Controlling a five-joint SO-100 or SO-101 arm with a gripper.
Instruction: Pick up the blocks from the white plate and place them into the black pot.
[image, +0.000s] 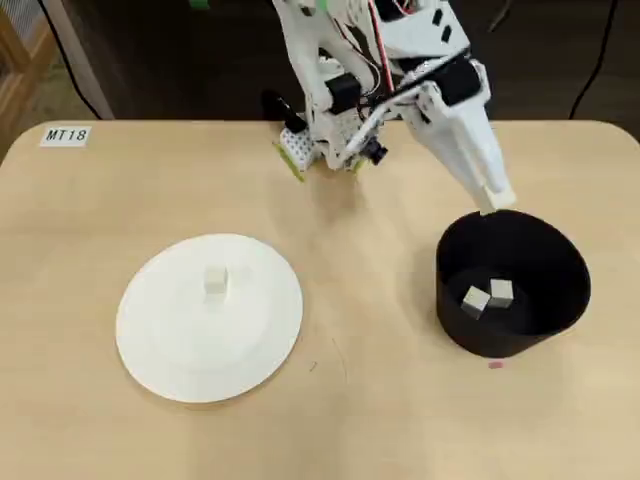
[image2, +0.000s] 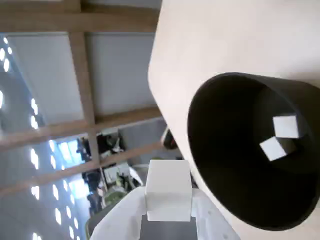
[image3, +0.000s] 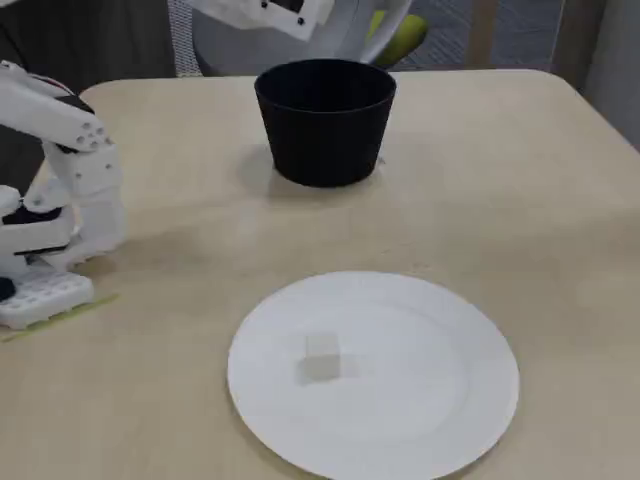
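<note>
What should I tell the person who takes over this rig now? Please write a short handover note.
Tool: shut on a block, held beside the rim of the black pot.
Done: two blocks lie inside the pot.
On the white plate: one block.
Left: drop the held block into the pot, then fetch the last one from the plate.

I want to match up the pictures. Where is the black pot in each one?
Overhead view: black pot at the right, two blocks inside.
Wrist view: it fills the right side, same two blocks inside.
Fixed view: top centre, behind the white plate.
Shared landmark: the tan table.
</note>
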